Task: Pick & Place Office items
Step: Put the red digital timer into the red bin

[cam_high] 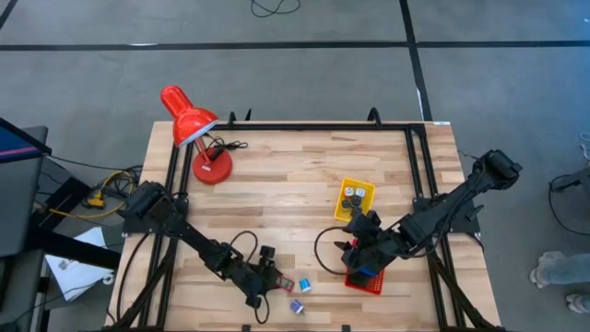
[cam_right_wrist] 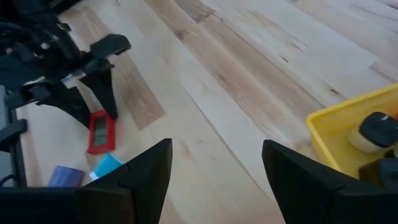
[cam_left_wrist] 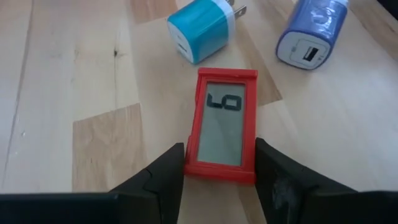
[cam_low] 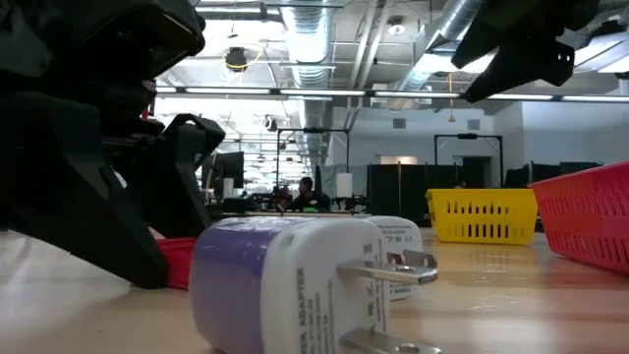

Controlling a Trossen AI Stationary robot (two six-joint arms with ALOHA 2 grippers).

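The red-framed display (cam_left_wrist: 222, 126) lies flat on the table near the front edge, the left gripper (cam_left_wrist: 221, 177) straddling its near end, jaws narrowed to about its width; whether they touch is unclear. It looks light, rigid and probably slick, so grip its 2 long plastic edges. The right gripper (cam_right_wrist: 214, 177) hangs part open near the yellow tray (cam_right_wrist: 339, 134).

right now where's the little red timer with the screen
In the high view the red timer lies near the table's front edge, left of centre, between the left gripper's fingers, with the teal charger and purple charger just beyond.
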